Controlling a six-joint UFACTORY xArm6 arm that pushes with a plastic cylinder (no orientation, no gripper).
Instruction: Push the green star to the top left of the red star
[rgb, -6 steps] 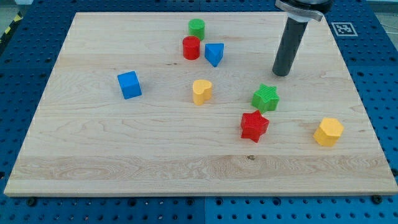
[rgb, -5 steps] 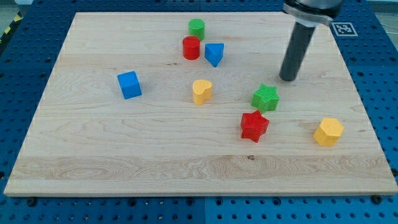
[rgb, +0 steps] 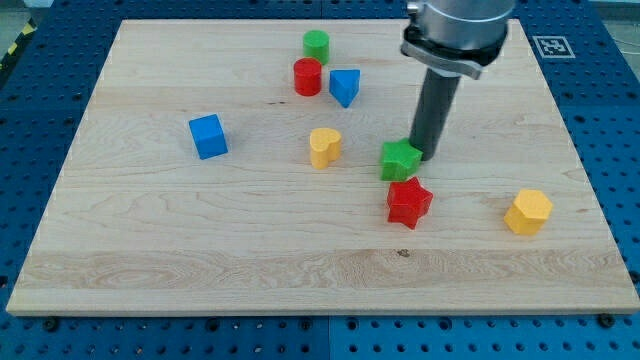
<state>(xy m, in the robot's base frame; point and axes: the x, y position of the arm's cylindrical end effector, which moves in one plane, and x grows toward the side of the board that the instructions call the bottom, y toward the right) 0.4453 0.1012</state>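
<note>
- Camera view: my tip is seen set down on the wooden board, pressed against the green star from about the star's 3 o'clock side.
- No pincer is fitted to the rod, so nothing is clenched or grasped; contact with the star is made by the rod's side alone, and the exact touching point appears partly hidden behind the star's upper edge.
- The green star is placed at roughly 11 o'clock of the red star, just beside it; whether the two touch cannot be told.
- The yellow heart-like block lies at 9 o'clock of the green star, near it.
- The red cylinder, green cylinder and blue block, of a wedge-like shape hard to make out, are grouped toward 12 o'clock of the board.
- The blue cube is found at 9 o'clock, the yellow hexagonal block at 4 o'clock.
- The rod's upper mount is cut off by the view's top.
</note>
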